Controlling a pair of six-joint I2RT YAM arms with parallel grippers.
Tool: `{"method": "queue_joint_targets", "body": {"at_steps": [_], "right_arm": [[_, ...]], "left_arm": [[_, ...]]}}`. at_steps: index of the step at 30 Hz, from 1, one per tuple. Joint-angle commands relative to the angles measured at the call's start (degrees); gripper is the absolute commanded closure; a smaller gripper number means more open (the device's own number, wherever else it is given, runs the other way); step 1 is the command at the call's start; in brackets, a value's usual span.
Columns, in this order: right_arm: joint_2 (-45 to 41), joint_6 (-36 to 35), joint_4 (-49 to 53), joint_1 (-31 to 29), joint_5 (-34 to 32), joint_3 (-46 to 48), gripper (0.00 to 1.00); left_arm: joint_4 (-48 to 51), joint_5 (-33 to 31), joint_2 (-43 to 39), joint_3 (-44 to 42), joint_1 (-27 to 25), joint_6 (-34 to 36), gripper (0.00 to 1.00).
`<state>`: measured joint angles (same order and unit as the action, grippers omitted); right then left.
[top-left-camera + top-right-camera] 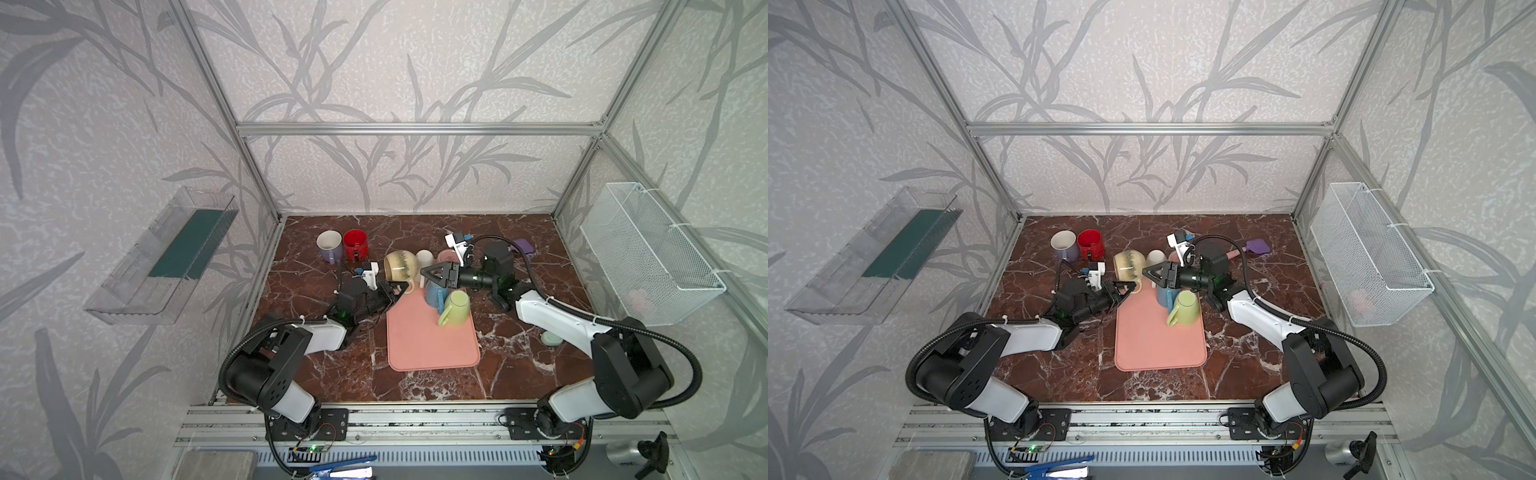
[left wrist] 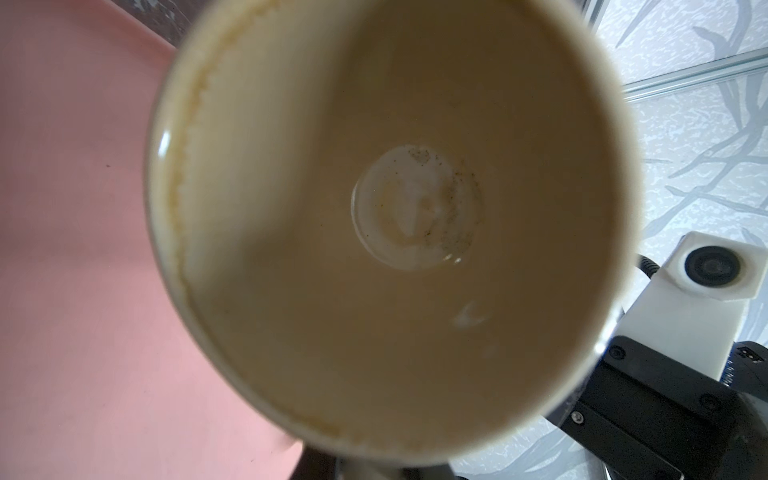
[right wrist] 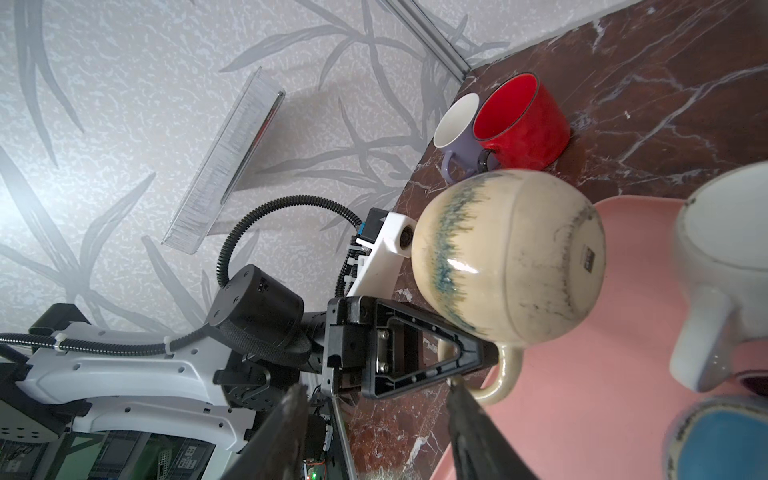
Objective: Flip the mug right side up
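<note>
The cream mug [image 1: 401, 266] [image 1: 1129, 266] with a blue-green drip band is held tipped on its side above the far left corner of the pink mat [image 1: 432, 345]. My left gripper [image 1: 398, 287] [image 1: 1126, 289] is shut on its handle [image 3: 498, 374], which points down. The left wrist view looks straight into the mug's stained inside [image 2: 395, 208]. The mug's base [image 3: 573, 257] faces my right gripper [image 1: 423, 273] [image 3: 376, 386]. That gripper stands open just to the right of the mug, with nothing between its fingers.
On the mat stand an upturned blue mug [image 1: 434, 297] and a green mug [image 1: 457, 305]; a white mug [image 1: 424, 258] is behind them. A red mug [image 1: 355, 243] and a purple mug [image 1: 329, 245] stand upright at the back left. A purple spatula [image 1: 1258, 246] lies at the back right.
</note>
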<state>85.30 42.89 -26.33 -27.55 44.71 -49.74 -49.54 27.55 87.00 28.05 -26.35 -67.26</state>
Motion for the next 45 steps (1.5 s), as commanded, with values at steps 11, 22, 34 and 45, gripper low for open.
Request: {"method": "queue_joint_targets", "body": {"at_steps": [11,22,34,45], "right_arm": [[-7.1,-4.5,3.9,0.7,-0.9,3.6,0.45],[-14.3,-9.7,14.4,0.1,-6.4,5.1,0.41],[-17.4,-16.4,23.5,-2.6,-13.9,3.2,0.26],[-15.4,-17.3,23.0,-2.1,-16.8,3.9,0.19]], "left_arm": [[44.0,-5.7,-16.4,18.4,3.8,23.1,1.00],[75.3,-15.7,-7.9,42.4,4.9,38.0,1.00],[90.4,-26.7,9.0,63.4,4.7,48.0,1.00],[94.6,-31.0,24.8,78.6,4.7,51.3,1.00]]}}
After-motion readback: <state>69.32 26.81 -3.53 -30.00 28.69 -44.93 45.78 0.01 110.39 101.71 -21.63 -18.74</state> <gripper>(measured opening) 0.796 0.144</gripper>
